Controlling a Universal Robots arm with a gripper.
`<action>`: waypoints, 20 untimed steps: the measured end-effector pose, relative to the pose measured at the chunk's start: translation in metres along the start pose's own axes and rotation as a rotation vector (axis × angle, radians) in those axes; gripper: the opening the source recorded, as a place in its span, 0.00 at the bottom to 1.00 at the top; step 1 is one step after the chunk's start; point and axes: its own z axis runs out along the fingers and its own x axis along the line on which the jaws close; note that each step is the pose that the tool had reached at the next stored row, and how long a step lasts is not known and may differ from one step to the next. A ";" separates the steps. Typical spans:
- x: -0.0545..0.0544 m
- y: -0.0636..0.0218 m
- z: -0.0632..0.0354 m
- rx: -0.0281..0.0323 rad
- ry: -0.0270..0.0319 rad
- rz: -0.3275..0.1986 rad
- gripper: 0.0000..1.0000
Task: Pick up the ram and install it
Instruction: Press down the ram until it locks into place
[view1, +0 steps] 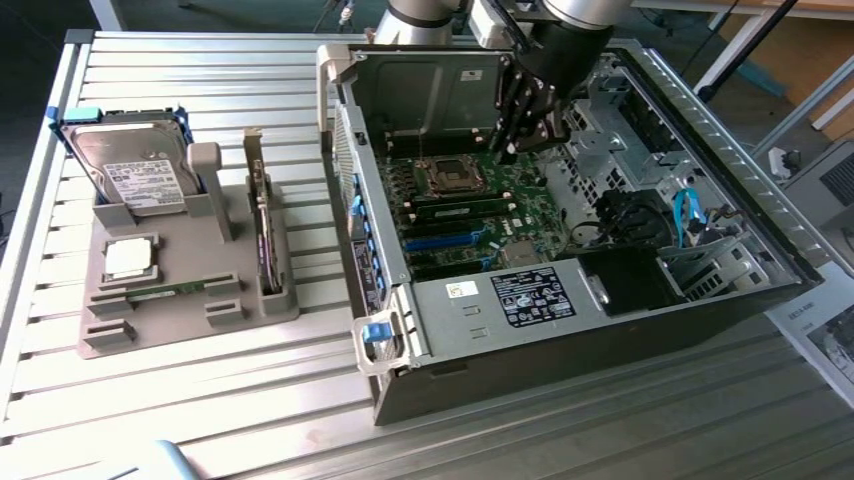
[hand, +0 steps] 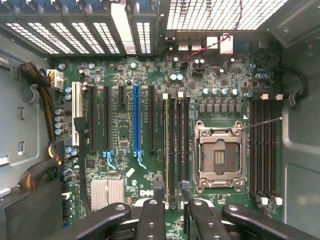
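From the exterior view, the claw (view1: 511, 150) hangs inside the open computer case (view1: 641, 310), well above the motherboard (view1: 514, 225) and just beside the processor socket (view1: 449, 178). The case lies on the slatted counter (view1: 200, 410). Well apart from it, toward the exterior view's left, a grey tray (view1: 107, 335) holds a spare stick (view1: 167, 291) lying flat among other parts.

In the wrist view, the ram (hand: 166, 150) shows edge-on as a thin pale line. It runs the length of one memory slot, the slot of that bank farthest from the socket, and it is in line with the claw. It looks to be in the slot. Whether it is fully seated, I cannot tell.

I judge the stick to be in its slot already, with the claw up clear of it. In a seating done well, the stick stays parallel with its slot and upright, not leaning toward the neighbouring slots. The push goes straight down and is spread along the top edge (a stick pressed at one end tends to rock up at the other). The white latches at the slot ends probably need to close on the stick before it counts as home. Sideways drift is the risk, since the open socket with its bare contacts lies near.
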 end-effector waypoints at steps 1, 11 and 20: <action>0.000 -0.0007 0.0000 0.0000 0.0000 0.000 0.25; 0.000 -0.0107 -0.0003 0.0000 0.0000 -0.001 0.25; -0.004 -0.0107 -0.0002 0.0001 0.0073 -0.001 0.11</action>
